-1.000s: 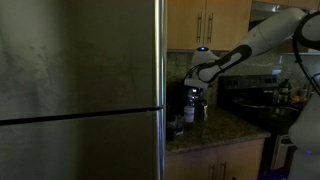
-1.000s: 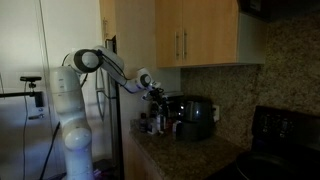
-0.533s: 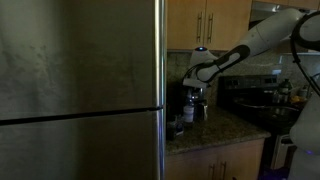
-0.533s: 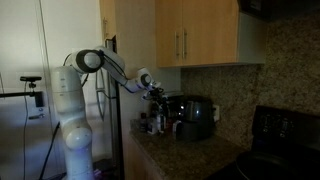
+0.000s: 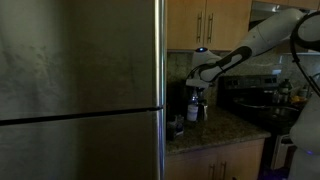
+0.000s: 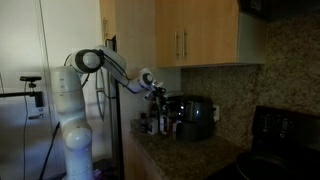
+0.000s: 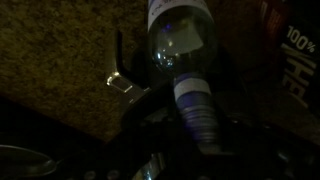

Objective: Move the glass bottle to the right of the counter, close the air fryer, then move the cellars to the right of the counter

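Observation:
The glass bottle stands on the speckled counter, and the wrist view looks down its pale neck. My gripper is shut on that neck, with dark fingers on either side. In both exterior views the gripper sits on top of the bottle, right beside the black air fryer. Small pale cellars stand low on the counter next to the fryer. I cannot tell from here whether the fryer is open.
A tall steel fridge bounds the counter on one side, and a black stove on the other. Wooden wall cabinets hang above. A dark labelled container stands close to the bottle.
The fingers have closed in on the bottle's neck. The arm has hardly moved, and the bottle has shifted slightly to the right.

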`<state>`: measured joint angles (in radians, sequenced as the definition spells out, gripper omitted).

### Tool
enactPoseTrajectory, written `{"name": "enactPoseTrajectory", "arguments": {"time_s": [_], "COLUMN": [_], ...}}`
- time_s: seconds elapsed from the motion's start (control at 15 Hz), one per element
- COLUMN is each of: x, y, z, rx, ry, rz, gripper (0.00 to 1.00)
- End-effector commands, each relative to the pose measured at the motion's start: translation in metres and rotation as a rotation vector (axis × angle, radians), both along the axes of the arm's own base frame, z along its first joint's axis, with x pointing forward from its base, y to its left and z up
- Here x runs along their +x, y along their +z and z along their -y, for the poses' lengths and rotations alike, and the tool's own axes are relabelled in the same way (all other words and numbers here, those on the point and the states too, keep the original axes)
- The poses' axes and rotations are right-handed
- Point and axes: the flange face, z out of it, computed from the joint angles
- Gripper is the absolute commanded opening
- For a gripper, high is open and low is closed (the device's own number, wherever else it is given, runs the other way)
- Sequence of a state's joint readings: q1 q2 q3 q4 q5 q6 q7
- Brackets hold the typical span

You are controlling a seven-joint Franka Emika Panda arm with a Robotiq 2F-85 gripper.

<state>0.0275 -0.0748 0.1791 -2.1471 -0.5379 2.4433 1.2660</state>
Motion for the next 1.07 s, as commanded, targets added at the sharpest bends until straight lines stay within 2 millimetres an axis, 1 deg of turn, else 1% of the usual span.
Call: {"name": "enactPoseTrajectory", "arguments": {"time_s": [0.0,0.2,0.6,0.87,1.0], "x": [-0.003,-0.007,-0.017,-0.019,-0.016], "y": [0.020,0.024,0.021,0.018,0.014], "z": [0.025,0.054,0.126,0.182,0.217], "rx": [-0.015,-0.001,-0.016,-0.021,-0.019], "ry": [-0.071,-0.136,-0.304,-0.428,-0.506], "rz": [-0.029,-0.080,-0.154,-0.163,-0.146], "gripper": [0.06,0.06,0.06,0.06,0.06]}}
